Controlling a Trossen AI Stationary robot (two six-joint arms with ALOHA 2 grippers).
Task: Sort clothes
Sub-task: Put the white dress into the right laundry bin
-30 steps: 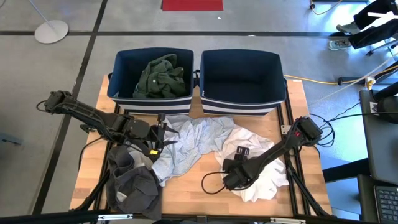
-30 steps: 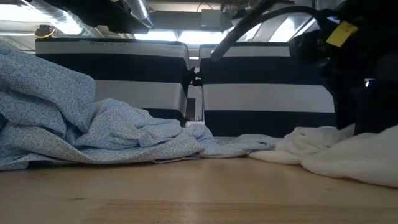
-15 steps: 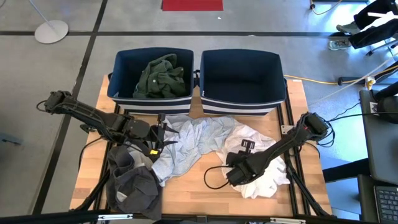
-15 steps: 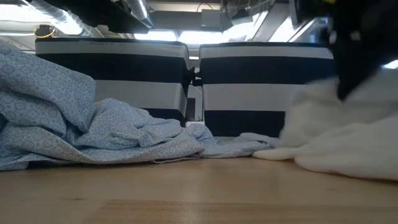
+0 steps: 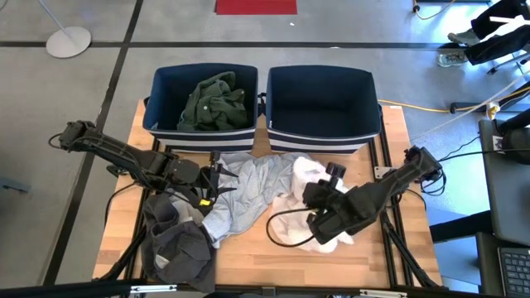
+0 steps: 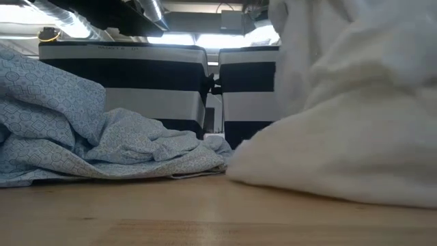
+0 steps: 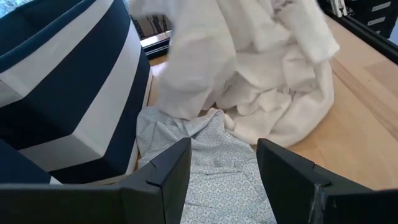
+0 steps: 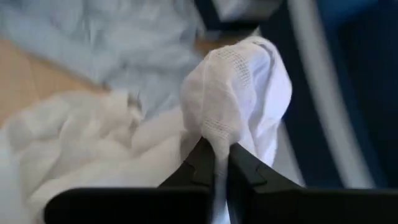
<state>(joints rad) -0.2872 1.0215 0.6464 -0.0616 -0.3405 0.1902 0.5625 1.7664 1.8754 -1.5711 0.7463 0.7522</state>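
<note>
Right now the right tool (image 8: 214,163) has its fingers pressed together on a fold of the white garment (image 5: 308,175), pinching it and holding it bunched up off the bench (image 5: 248,257), a little toward four o'clock of the bench's middle. That looks like the pick-up step of sorting this one piece. The light patterned garment (image 5: 248,194) lies spread at the middle, partly under the white one, and the dark grey garment (image 5: 178,248) sits at about eight o'clock. A dark green garment (image 5: 214,101) already lies in the left bin (image 5: 203,136) at eleven o'clock; the right bin (image 5: 319,136) at one o'clock shows nothing inside. The left tool (image 7: 221,168) waits at nine o'clock, fingers spread over the patterned cloth, holding nothing. Next, I judge, the white piece must be raised clear of the bin's wall, trailing hem included, and carried toward one o'clock without dragging the patterned cloth along.
</note>
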